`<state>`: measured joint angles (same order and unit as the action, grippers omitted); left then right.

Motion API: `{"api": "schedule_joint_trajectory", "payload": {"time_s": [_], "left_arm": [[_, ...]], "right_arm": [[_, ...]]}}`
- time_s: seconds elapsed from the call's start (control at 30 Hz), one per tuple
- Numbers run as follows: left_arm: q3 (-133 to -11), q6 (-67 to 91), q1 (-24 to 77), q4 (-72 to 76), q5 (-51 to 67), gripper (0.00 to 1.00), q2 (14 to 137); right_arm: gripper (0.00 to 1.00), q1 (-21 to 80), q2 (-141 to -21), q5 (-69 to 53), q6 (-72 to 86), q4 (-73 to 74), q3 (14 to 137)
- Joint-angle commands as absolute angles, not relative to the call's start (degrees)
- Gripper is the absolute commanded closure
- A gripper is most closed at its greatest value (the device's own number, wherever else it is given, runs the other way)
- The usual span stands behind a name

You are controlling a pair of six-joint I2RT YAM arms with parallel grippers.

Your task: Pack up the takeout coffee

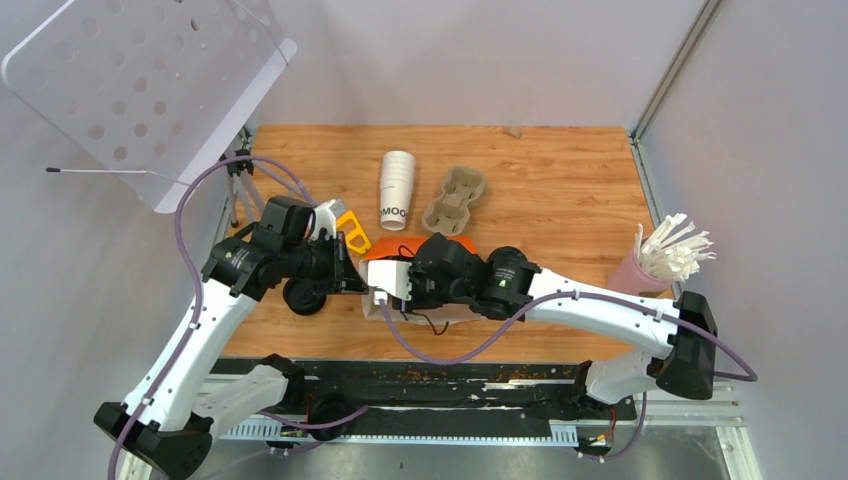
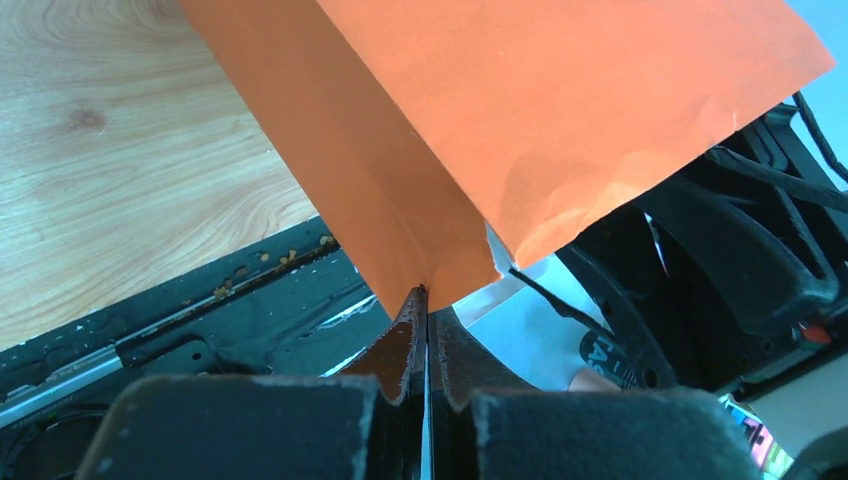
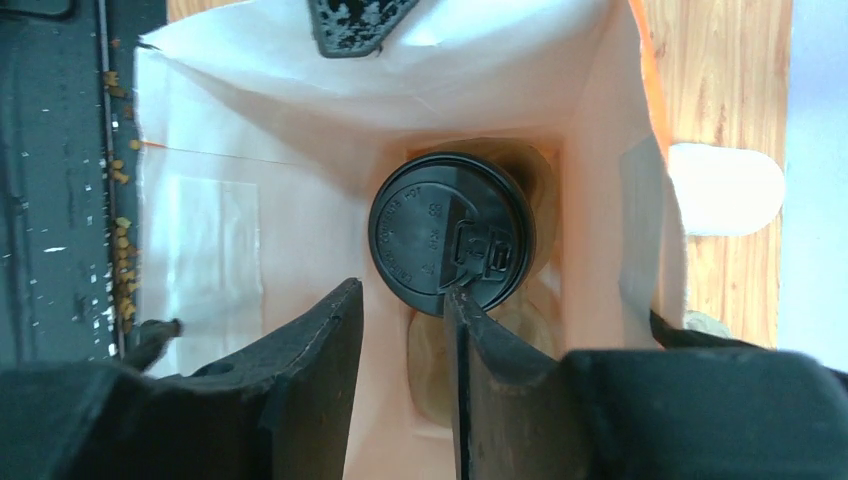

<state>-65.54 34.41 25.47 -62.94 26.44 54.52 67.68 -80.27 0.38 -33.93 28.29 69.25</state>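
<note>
From above, we count one orange bag (image 1: 388, 246) by the desk's (image 1: 560, 190) near edge, one cup stack (image 1: 396, 190) and one carrier (image 1: 455, 198). At the left wrist, the left tool (image 2: 424, 330) is clenched on the bag's edge. At the right wrist, one takeout coffee (image 3: 450, 232) sits inside the bag, just past the right tool's (image 3: 402, 300) parted, released fingers.

The coffee cup (image 3: 450, 235) is set inside the bag (image 3: 480, 70), which is placed near the front edge of the desk (image 1: 560, 190). Behind the bag, a stack of cups (image 1: 397, 180) is stood just left of a cup carrier (image 1: 453, 198). A holder of straws (image 1: 640, 268) is kept at the right edge.
</note>
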Motion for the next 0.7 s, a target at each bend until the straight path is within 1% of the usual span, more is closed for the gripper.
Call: {"api": "schedule_joint_trajectory", "payload": {"time_s": [0.0,0.13,0.33,0.6,0.67], "left_arm": [[-69.03,34.95,25.67,-63.74,26.14,1.00,55.32],[-70.34,34.28,25.66,-64.54,25.44,1.00,56.05],[-71.17,34.08,25.66,-65.28,23.49,1.00,57.08],[-73.64,33.17,25.66,-66.26,23.58,1.00,59.05],[-74.28,32.92,25.66,-66.75,23.03,1.00,59.46]], "right_arm": [[0.63,67.50,-77.43,-2.99,-29.55,33.41,74.15],[0.63,67.50,-76.82,-4.26,-26.80,35.53,76.43],[0.62,67.46,-75.13,-2.38,-21.23,37.06,76.98],[0.60,67.50,-70.58,-0.06,-20.10,38.40,75.24],[0.57,67.50,-69.44,-0.06,-19.56,39.11,75.13]]}}
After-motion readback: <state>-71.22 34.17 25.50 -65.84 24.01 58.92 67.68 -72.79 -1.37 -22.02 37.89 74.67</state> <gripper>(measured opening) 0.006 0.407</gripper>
